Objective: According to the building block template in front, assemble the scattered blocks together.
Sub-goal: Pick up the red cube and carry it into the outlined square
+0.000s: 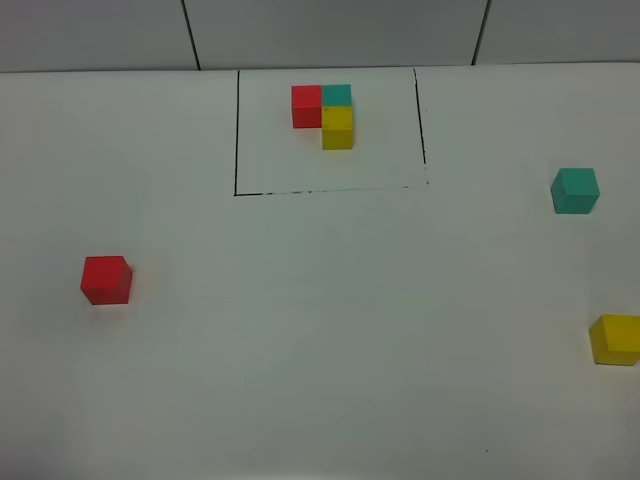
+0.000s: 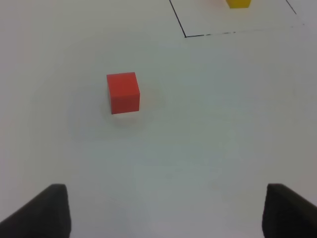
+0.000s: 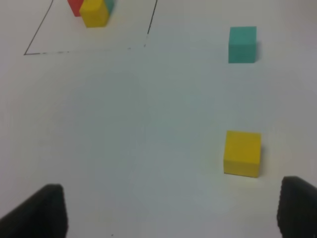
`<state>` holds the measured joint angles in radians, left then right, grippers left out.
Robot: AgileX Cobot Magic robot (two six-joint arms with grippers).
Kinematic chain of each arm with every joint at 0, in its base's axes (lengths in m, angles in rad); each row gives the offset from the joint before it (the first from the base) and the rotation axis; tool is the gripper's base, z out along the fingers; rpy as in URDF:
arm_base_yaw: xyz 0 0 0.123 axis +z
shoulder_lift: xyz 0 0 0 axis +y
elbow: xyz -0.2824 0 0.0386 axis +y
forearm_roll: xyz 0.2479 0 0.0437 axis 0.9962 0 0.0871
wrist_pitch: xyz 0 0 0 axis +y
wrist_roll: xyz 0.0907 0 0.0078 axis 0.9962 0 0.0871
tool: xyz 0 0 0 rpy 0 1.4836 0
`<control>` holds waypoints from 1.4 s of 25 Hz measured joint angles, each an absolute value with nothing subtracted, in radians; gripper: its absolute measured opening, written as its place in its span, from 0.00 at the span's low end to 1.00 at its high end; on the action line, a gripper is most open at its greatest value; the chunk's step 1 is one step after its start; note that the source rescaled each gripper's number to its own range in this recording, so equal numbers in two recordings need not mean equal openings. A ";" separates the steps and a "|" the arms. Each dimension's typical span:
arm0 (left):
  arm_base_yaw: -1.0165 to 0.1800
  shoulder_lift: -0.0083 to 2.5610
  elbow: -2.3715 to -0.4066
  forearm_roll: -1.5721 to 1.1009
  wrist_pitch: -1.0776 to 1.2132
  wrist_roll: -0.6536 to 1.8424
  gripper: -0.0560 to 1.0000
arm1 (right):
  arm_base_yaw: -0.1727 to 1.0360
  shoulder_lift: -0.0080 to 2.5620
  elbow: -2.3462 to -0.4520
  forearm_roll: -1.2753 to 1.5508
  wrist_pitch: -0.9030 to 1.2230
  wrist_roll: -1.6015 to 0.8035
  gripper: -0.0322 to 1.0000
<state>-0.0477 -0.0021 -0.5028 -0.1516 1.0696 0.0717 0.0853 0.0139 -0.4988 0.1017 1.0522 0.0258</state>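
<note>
The building block template (image 1: 323, 115) is an L of red, teal and yellow cubes inside a thin black drawn rectangle at the back middle of the table; part of it shows in the right wrist view (image 3: 93, 11). The loose red cube (image 1: 106, 279) sits at the left, also in the left wrist view (image 2: 123, 92). The loose teal cube (image 1: 575, 190) and yellow cube (image 1: 614, 339) sit at the right, both in the right wrist view (image 3: 242, 44) (image 3: 242, 153). My left gripper (image 2: 166, 213) is open and empty, short of the red cube. My right gripper (image 3: 171, 210) is open and empty, short of the yellow cube. Neither gripper shows in the high view.
The white table (image 1: 320, 330) carries only the cubes and the drawn black frame (image 1: 330, 190). A grey panelled wall (image 1: 330, 30) stands behind the table's back edge. The yellow cube lies close to the right edge of the high view.
</note>
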 joint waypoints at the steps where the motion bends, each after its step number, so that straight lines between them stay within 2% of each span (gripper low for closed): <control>1: -0.048 -0.002 -0.503 -0.152 1.070 0.072 0.70 | 0.085 0.014 -0.499 0.102 1.052 0.026 0.77; 15: -0.048 -0.002 -0.505 -0.151 1.062 0.072 0.71 | 0.085 0.014 -0.499 0.103 1.052 0.026 0.77; 20: -0.048 0.065 -0.542 -0.143 1.018 0.072 0.89 | 0.085 0.014 -0.499 0.103 1.052 0.026 0.77; 22: -0.048 0.136 -0.554 -0.132 0.988 0.072 0.96 | 0.085 0.014 -0.499 0.103 1.052 0.026 0.77; 25: -0.048 0.267 -0.575 -0.127 0.937 0.072 1.00 | 0.085 0.014 -0.499 0.103 1.052 0.026 0.77; 35: -0.048 0.785 -0.714 -0.109 0.851 0.055 1.00 | 0.085 0.014 -0.499 0.103 1.052 0.026 0.77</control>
